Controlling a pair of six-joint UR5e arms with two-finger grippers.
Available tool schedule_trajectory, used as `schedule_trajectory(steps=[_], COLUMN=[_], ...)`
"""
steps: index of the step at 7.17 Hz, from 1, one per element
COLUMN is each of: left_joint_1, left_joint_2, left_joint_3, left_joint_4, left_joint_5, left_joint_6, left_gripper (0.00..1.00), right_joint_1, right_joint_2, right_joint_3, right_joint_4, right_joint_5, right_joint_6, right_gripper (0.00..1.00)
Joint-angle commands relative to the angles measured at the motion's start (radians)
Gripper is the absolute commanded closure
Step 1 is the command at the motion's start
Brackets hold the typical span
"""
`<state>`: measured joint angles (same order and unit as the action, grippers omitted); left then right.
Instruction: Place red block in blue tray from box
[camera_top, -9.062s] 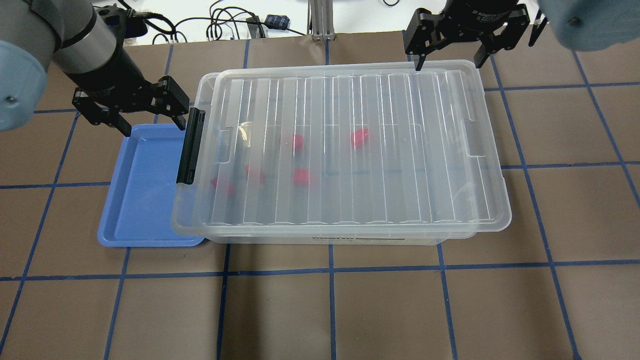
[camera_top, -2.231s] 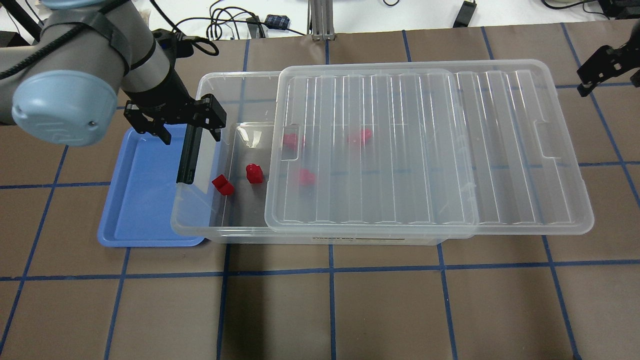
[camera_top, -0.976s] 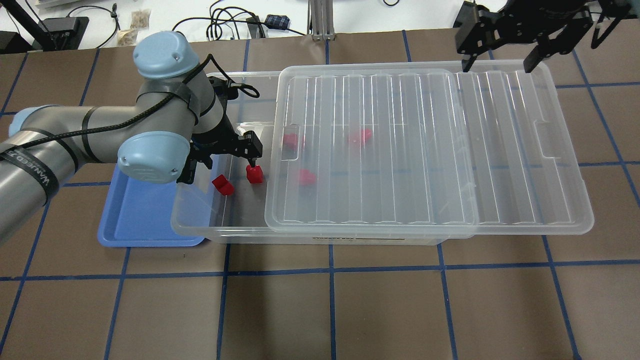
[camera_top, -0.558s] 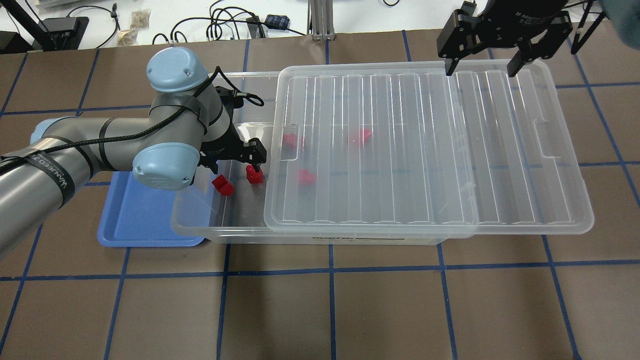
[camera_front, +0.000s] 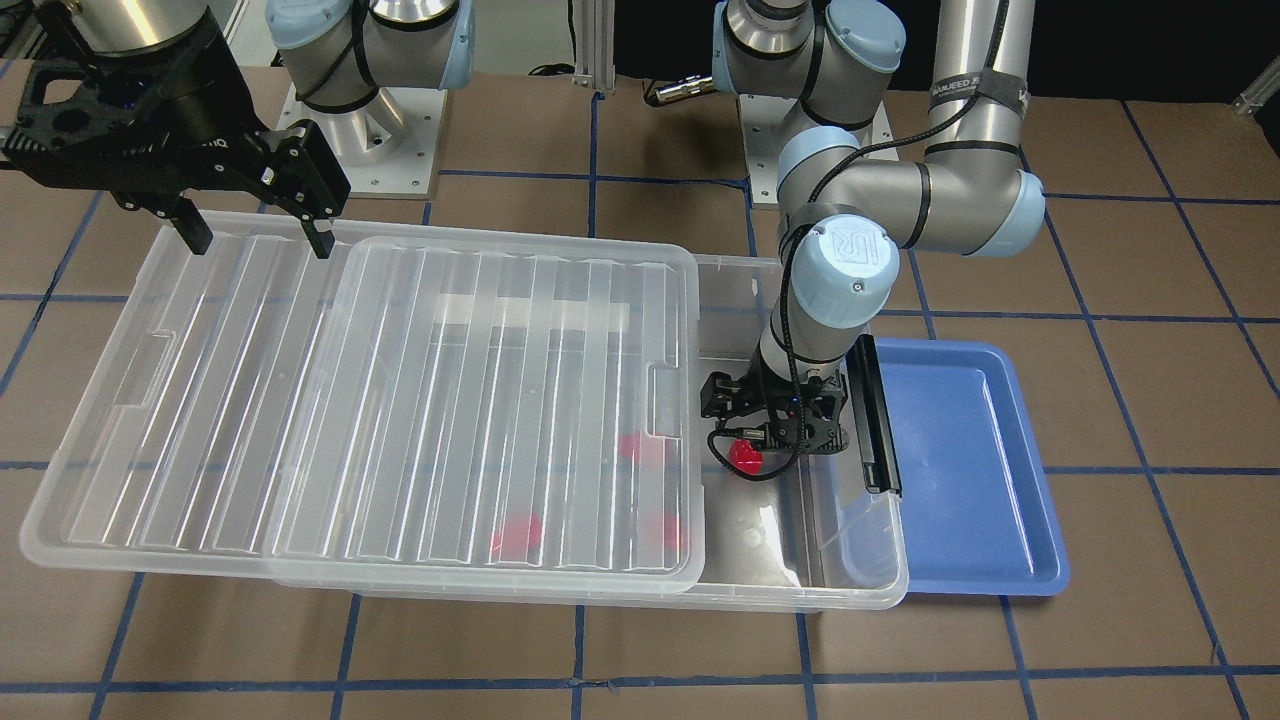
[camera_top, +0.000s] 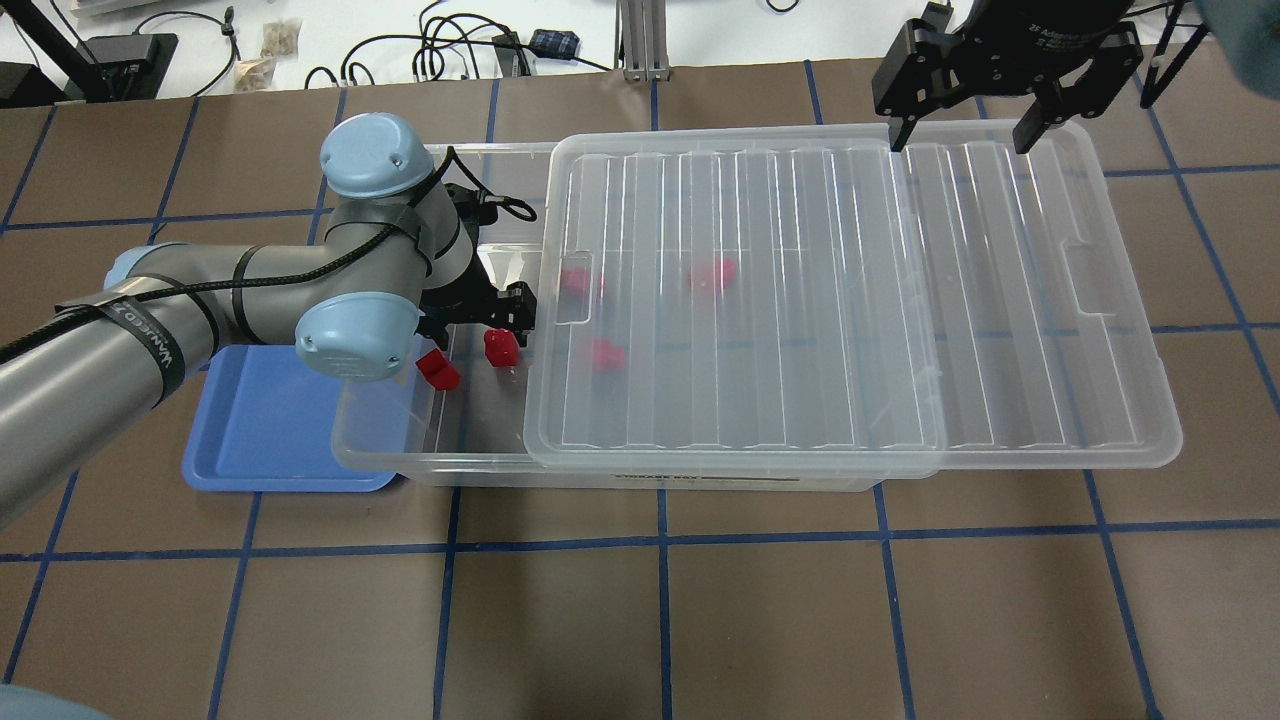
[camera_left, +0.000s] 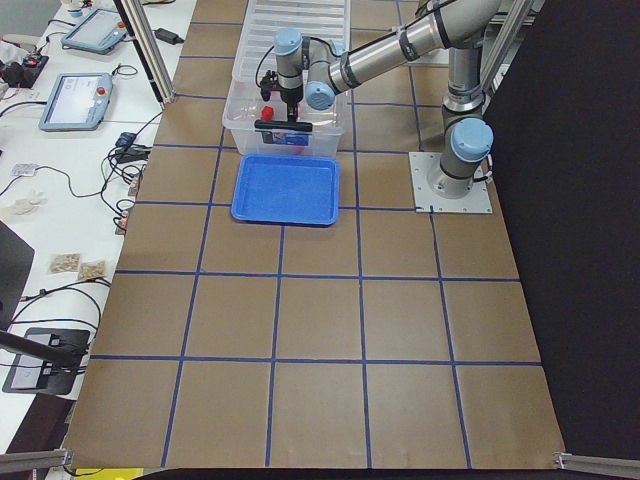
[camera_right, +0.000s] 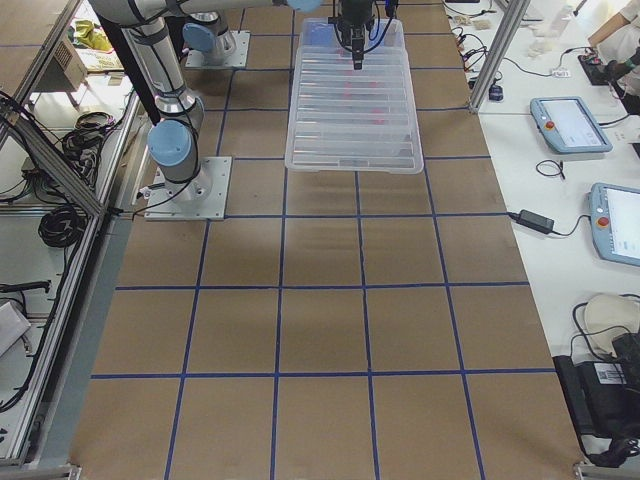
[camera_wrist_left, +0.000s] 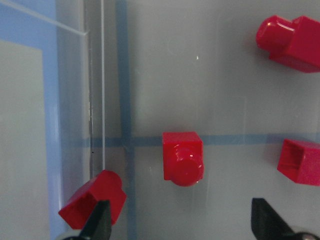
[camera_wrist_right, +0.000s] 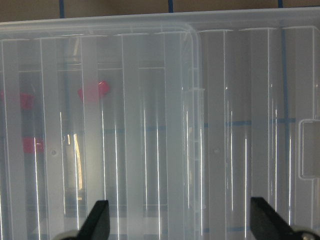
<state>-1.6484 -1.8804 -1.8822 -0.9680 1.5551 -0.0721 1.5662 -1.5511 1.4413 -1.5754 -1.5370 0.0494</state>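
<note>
hovering over red block (camera_wrist_left: 182, 165), left gripper (camera_wrist_left: 182, 226) fingers spread, nothing held. block lies on box (camera_top: 400, 462) floor, uncovered end beside blue tray (camera_top: 250, 440). likely light, stiff, slick; pinch flat base sides, not rounded knob. right gripper (camera_top: 955, 130) spread above lid (camera_top: 800, 300).

Red block (camera_wrist_left: 183, 159): small, bright red, rounded knob on square base. Rests on box floor in uncovered end, clear of walls.
Box (camera_top: 400, 468): clear bin, level. Ribbed lid (camera_top: 800, 300) slid partway toward robot's right, 1 end uncovered. Black latch bar (camera_front: 872, 415) at that end.
Blue tray (camera_top: 260, 440): shallow, light-blue, lies flat against box's latch end.
</note>
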Motion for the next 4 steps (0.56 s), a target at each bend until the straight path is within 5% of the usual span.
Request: schedule_trajectory(steps=[1,4], left_joint_1=[-0.001,-0.017], left_joint_2=[-0.019,-0.046], left_joint_3=[0.000,0.001], left_joint_4=[0.008,0.060], left_joint_5=[0.000,0.002], left_joint_6=[0.000,-0.005], left_gripper=[0.03,0.03], right_joint_1=[0.000,0.000], right_joint_2=[0.000,0.002], right_joint_3=[-0.002,-0.001], right_joint_4=[0.000,0.003], right_joint_5=[0.000,-0.038], right_joint_6=[-0.006,-0.016], right_gripper=[0.00,0.00])
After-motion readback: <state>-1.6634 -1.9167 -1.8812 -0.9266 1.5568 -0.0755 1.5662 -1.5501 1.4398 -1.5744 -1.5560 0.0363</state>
